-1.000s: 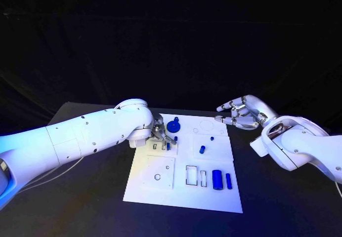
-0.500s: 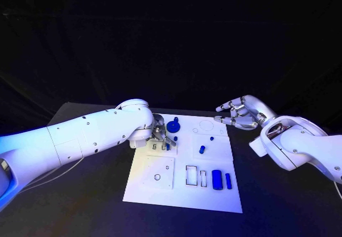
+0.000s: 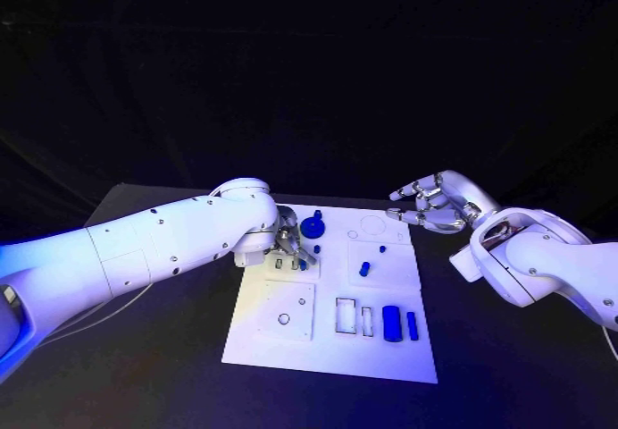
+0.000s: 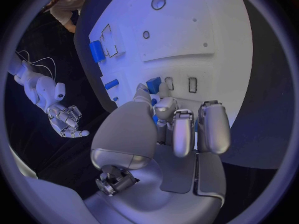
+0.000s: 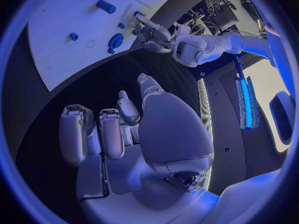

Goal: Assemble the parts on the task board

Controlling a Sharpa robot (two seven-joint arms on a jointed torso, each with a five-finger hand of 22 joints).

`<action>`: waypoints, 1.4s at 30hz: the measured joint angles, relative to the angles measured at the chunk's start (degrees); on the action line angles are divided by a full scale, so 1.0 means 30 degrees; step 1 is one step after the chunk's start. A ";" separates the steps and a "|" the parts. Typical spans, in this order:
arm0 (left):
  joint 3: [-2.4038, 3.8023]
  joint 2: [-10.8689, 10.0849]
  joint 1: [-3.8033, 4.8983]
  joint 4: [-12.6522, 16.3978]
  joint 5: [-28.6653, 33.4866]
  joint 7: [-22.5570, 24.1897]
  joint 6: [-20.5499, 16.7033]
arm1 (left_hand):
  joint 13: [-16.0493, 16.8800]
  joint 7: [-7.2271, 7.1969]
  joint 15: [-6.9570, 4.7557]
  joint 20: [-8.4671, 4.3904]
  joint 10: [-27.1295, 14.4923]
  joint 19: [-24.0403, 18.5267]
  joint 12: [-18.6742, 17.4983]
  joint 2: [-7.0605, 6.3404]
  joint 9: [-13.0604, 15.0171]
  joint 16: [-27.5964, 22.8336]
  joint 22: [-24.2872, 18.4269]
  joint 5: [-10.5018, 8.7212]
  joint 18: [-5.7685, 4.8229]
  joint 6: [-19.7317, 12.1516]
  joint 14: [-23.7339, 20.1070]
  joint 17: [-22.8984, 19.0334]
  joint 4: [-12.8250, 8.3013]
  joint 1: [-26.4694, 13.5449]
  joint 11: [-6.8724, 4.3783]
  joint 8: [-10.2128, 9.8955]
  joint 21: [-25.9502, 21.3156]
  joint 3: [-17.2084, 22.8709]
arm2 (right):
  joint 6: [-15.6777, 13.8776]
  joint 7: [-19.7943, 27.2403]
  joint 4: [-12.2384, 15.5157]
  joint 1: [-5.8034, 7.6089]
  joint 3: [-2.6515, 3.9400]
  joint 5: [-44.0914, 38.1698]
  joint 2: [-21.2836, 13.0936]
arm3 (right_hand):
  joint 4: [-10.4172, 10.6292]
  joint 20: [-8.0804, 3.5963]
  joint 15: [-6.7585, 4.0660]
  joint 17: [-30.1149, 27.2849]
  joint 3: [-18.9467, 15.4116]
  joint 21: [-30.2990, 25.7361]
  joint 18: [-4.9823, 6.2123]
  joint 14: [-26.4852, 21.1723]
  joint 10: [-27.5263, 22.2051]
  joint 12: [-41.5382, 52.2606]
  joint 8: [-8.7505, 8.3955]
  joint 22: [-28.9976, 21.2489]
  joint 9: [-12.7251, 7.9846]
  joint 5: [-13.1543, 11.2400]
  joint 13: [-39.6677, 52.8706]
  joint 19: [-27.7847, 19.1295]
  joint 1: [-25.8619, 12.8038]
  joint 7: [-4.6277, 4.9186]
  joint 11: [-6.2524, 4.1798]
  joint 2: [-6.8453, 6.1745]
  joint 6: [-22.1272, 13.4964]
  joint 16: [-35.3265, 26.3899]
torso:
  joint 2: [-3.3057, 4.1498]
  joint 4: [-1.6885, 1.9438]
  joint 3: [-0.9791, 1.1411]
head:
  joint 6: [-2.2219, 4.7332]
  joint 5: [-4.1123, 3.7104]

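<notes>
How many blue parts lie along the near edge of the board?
2: a thick cylinder and a thin bar beside it, near the right corner. Nothing covers that area.

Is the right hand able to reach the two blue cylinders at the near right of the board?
Probably yes. The right hand hovers empty off the task board, and nothing stands above the blue cylinders.

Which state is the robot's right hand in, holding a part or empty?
Empty. The right hand hovers beside the task board with its fingers apart and partly curled; the right wrist view shows nothing between them.
</notes>
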 measured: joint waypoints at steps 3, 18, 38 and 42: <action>0.0000 0.0000 0.0000 -0.0012 0.0004 -0.0003 0.0057 | -0.0001 0.0000 -0.0006 -0.0001 -0.0012 0.0000 0.0000 0.0225 0.0110 0.0000 0.0003 0.0000 0.0000 -0.0082 0.0006 -0.0001 -0.0057 0.0501 -0.0011 0.0000 0.0000 0.0427 | 0.0007 -0.0006 -0.0011 -0.0004 0.0000 -0.0001 0.0014 | 0.0000 0.0000 0.0000 0.0000 0.0000 0.0000 0.0001 0.0000 0.0000 0.0000 0.0076 -0.0001 0.0000 0.0000 0.0000 0.0000 0.0000 0.0000 0.0000 0.0000 0.0000 0.0000 | 0.0000 0.0000 0.0007 | -0.0013 -0.0002; 0.0015 -0.0232 0.0033 0.0199 0.0471 0.0127 -0.0167 | -0.0180 -0.0033 -0.0215 -0.0141 -0.0278 0.0141 -0.0180 0.0109 0.0225 0.0000 0.0240 0.0007 -0.0279 -0.0786 0.0072 0.0014 0.0351 0.3437 -0.0203 -0.0339 0.0075 0.4517 | 0.0048 -0.0030 -0.0104 -0.0034 -0.0012 -0.0002 0.0049 | -0.0001 -0.0040 0.0000 -0.0001 0.0001 -0.0071 0.0002 0.0000 0.0072 0.0000 0.0076 0.0013 -0.0004 0.0186 -0.0040 -0.0041 0.0076 0.0000 -0.0071 0.0076 0.0000 0.0000 | -0.0011 -0.0002 0.0018 | -0.0038 -0.0048; 0.0005 -0.1567 0.0005 0.1550 0.1589 0.0075 -0.1730 | 0.0240 -0.0032 -0.0213 -0.0139 0.0089 0.0139 -0.0064 -0.2952 0.0243 0.0000 0.0373 -0.0004 -0.0278 -0.0782 0.0073 0.0010 -0.0456 0.0821 -0.0287 0.0195 0.0073 1.1625 | 0.0112 -0.0110 -0.0350 -0.0062 -0.0079 -0.0003 0.0098 | -0.0001 -0.0070 0.0000 0.0013 0.0002 -0.0162 0.0002 0.0000 0.0004 -0.0078 0.0075 0.0007 -0.0005 0.0260 -0.0115 -0.0070 0.0076 0.0000 -0.0138 0.0076 0.0000 -0.0076 | -0.0004 0.0038 0.0026 | 0.0082 -0.0022; 0.0003 -0.1715 -0.0026 0.1679 0.1619 0.0058 -0.2055 | 0.0295 -0.0031 -0.0213 -0.0139 0.0110 0.0138 -0.0064 -0.3026 0.0248 0.0000 0.0372 -0.0009 -0.0278 -0.0781 0.0073 0.0009 -0.0529 0.0745 -0.0307 0.0234 0.0073 1.1805 | 0.0126 -0.0120 -0.0365 -0.0083 -0.0090 -0.0003 0.0099 | -0.0002 -0.0070 0.0000 0.0013 0.0002 -0.0162 0.0003 0.0000 0.0004 -0.0078 0.0075 0.0007 -0.0005 0.0260 -0.0115 -0.0070 0.0076 0.0000 -0.0138 0.0076 -0.0001 -0.0077 | 0.0009 0.0026 0.0026 | 0.0060 0.0013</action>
